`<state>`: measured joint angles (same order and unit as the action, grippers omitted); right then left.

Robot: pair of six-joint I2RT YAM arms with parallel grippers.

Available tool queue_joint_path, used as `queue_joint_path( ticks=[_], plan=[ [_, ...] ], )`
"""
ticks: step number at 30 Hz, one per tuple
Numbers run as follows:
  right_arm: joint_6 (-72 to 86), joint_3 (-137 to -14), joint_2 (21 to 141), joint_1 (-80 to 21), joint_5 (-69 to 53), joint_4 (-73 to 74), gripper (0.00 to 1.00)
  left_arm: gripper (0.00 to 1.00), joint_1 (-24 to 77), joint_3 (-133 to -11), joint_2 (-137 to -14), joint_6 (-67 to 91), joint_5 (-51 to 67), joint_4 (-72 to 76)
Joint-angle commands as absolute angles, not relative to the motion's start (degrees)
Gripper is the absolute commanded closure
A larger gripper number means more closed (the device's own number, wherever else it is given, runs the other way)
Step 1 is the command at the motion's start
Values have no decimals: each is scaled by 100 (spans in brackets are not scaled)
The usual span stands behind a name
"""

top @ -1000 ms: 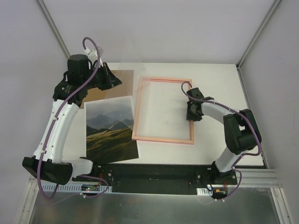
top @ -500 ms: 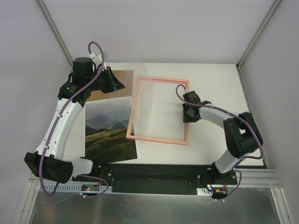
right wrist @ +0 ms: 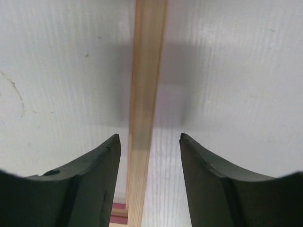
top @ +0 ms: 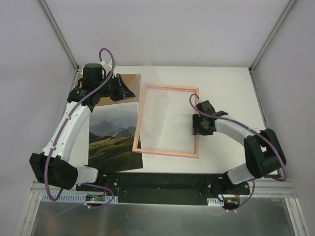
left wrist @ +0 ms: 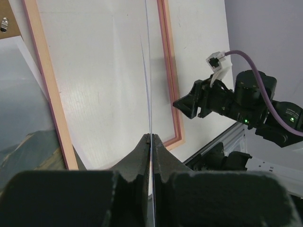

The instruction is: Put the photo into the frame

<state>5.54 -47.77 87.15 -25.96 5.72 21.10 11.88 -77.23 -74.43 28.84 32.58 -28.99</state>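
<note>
The photo [top: 113, 142], a mountain landscape print, lies face up on the table at the left, its sky also in the left wrist view [left wrist: 21, 99]. Right of it lies the frame [top: 138, 123] with its salmon-pink border, its left rail over the photo's right edge. My left gripper [top: 129, 91] is shut on a thin clear sheet [left wrist: 148, 71], seen edge-on between the closed jaws [left wrist: 152, 136] and held above the frame [left wrist: 47, 85]. My right gripper [top: 198, 127] stands open astride the frame's right rail [right wrist: 147, 71]; the fingertips [right wrist: 149, 137] are apart from the wood.
A brown backing board [top: 129, 81] lies at the back left under the left gripper, its corner showing in the left wrist view [left wrist: 7, 19]. The white table [top: 226, 93] ends at grey walls on both sides and a black rail along the front.
The frame has slid and turned to the left, its left rail now over the photo's edge. My right gripper has opened off the right rail. The left arm moved slightly down with the clear sheet.
</note>
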Motion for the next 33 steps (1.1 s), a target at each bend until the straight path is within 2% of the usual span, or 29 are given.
queue_joint_path(
  ticks=[1,3,5,13,17,28,33],
  plan=[
    [966,-5114,7859,-2260,721,2838,41,100,1125,-7375,-7181,3242,3384,-2173],
    [1142,-5299,7621,-2005,782,2953,39,100,1125,-7041,-7006,3444,3358,-1734],
    [1317,-5457,7567,-1751,800,2953,45,100,1125,-6664,-6865,3690,3349,-1259],
    [1678,-5888,8330,-1135,71,2392,54,100,1134,-4626,-6057,5043,3130,1490],
    [1889,-5880,8735,-1028,-307,2022,55,100,1134,-3948,-5775,5422,2901,2406],
    [2232,-6012,9518,-932,-158,1854,67,100,1204,-2840,-5862,6055,3163,4752],
    [2241,-6082,9764,-914,-193,1837,71,100,1327,-2681,-6029,6056,3208,5307]
  ],
)
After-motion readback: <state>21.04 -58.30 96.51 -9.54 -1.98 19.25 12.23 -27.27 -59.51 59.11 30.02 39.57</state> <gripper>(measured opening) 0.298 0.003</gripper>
